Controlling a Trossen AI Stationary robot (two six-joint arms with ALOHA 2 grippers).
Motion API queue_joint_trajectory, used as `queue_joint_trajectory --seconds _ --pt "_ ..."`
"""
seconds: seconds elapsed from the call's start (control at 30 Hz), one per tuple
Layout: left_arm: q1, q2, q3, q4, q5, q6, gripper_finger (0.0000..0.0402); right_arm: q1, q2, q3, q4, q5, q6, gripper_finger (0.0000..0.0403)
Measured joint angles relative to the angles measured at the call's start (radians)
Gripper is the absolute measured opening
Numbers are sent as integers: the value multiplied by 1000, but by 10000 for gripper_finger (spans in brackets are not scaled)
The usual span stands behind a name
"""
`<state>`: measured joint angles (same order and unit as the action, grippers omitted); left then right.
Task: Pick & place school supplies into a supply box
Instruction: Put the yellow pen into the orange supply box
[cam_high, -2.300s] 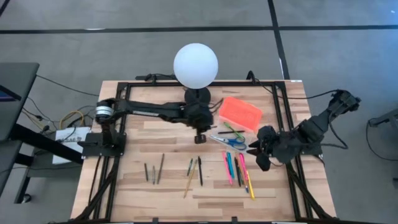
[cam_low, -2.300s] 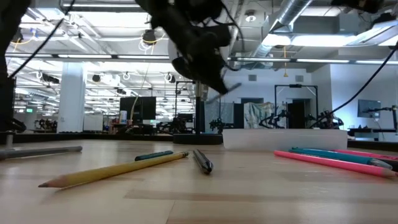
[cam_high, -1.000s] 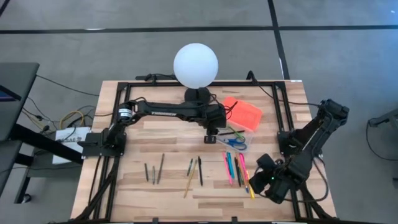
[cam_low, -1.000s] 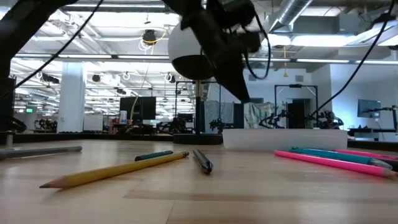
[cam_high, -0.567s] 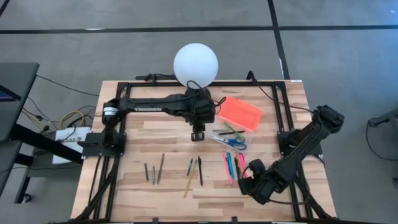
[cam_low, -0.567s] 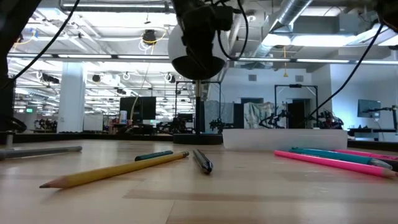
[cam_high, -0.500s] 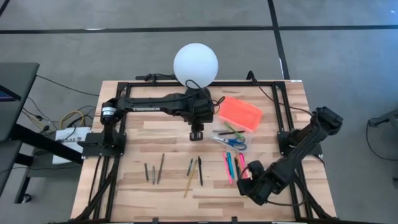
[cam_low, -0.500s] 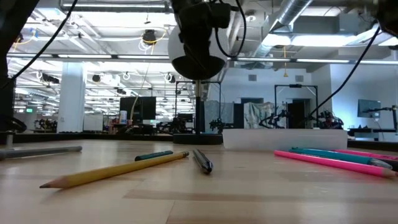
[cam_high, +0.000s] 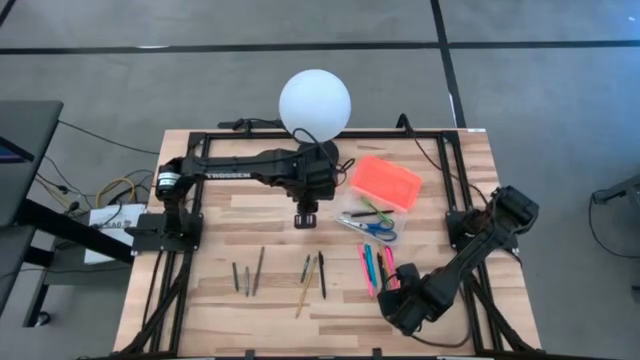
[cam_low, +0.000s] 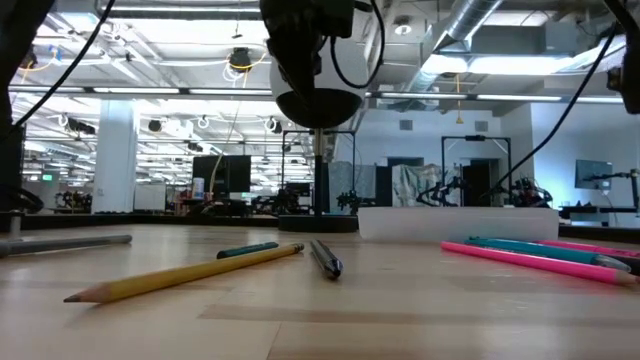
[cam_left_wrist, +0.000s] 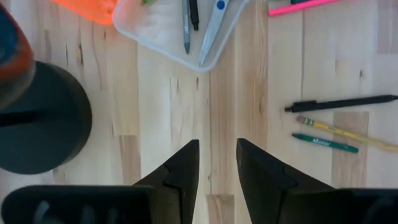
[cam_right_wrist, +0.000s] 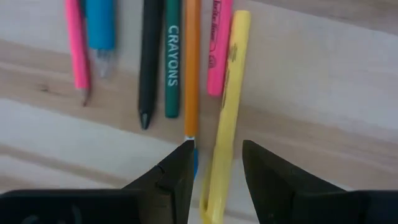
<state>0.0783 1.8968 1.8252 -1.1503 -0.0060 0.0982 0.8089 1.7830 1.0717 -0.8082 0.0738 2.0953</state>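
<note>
The right gripper (cam_right_wrist: 214, 163) hangs low over the near right part of the wooden surface (cam_high: 200, 300), its jaws parted and straddling the near end of a yellow marker (cam_right_wrist: 225, 118), which runs forward between them; whether the fingertips touch it cannot be told, and the marker lies flat on the wood. Just beside that marker, ahead of the jaws, lie an orange pencil (cam_right_wrist: 192, 65), a green crayon (cam_right_wrist: 172, 59), a black pen (cam_right_wrist: 149, 62), a pink highlighter (cam_right_wrist: 219, 46), a blue marker (cam_right_wrist: 99, 28) and a pink pencil (cam_right_wrist: 76, 46), side by side. Farther back, the left gripper (cam_left_wrist: 217, 163) hovers over the middle of the surface with its jaws a narrow gap apart and nothing between them, bare wood below. To one side of these jaws rest a black pen (cam_left_wrist: 339, 103), a wood-yellow pencil (cam_left_wrist: 345, 133) and a green pencil (cam_left_wrist: 324, 142). Ahead of the jaws sits the supply box (cam_left_wrist: 155, 31), a clear tray holding blue-handled scissors (cam_left_wrist: 214, 25) and two dark pens, with its orange lid (cam_high: 386, 181) lying open just beyond. A white globe lamp (cam_high: 315, 104) on a black base stands at the far edge, beside the left arm.
</note>
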Motion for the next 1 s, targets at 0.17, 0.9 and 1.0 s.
queue_joint_trajectory --seconds 0.17,0.9,1.0 --pt "-7 -1 0 -3 0 1 102 0 24 0 -3 3 0 127" --pt "-11 -1 0 -31 0 -32 102 -1 15 -75 52 -70 -4 64" --pt "-14 -1 0 -50 0 -38 102 0 16 -76 51 -78 -12 48"
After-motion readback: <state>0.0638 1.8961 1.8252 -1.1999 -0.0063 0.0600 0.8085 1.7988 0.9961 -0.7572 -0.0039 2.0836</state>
